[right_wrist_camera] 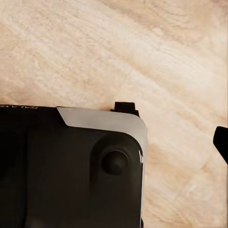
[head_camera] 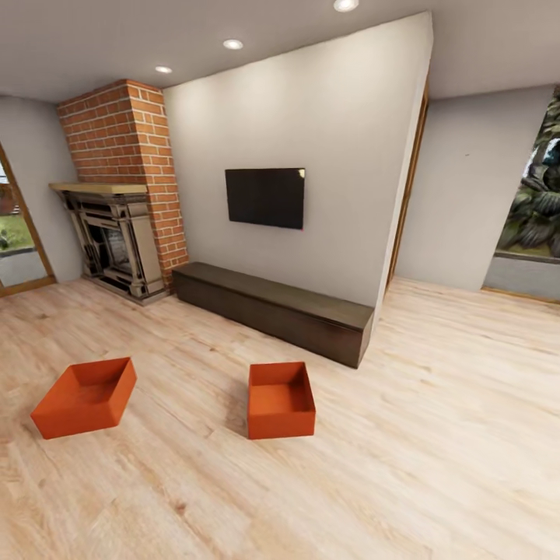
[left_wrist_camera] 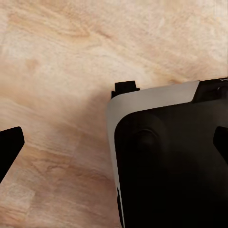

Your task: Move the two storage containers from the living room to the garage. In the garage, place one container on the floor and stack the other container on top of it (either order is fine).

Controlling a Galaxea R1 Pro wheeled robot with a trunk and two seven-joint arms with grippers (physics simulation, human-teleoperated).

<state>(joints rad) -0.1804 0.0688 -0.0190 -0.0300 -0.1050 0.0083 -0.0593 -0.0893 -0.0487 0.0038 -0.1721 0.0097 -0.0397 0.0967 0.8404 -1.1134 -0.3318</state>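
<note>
Floor: pale wood planks (head_camera: 435, 435) with visible grain and knots, a smooth satin finish under me.
Tubs: two orange-red rectangular plastic tubs (head_camera: 84, 397) (head_camera: 281, 400), matt and smooth-walled.
Chimney: rough red brick chimney (head_camera: 124, 132).
Cabinet: long low dark-brown cabinet (head_camera: 272, 309), matt, wood-like.
TV: glossy black wall screen (head_camera: 265, 197).
My base: smooth black and pale-grey plastic shell (left_wrist_camera: 166, 156).

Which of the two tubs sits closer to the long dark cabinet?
The right tub, just in front of the cabinet's near end. The left tub lies farther off, turned at an angle, nearer the fireplace side.
</note>
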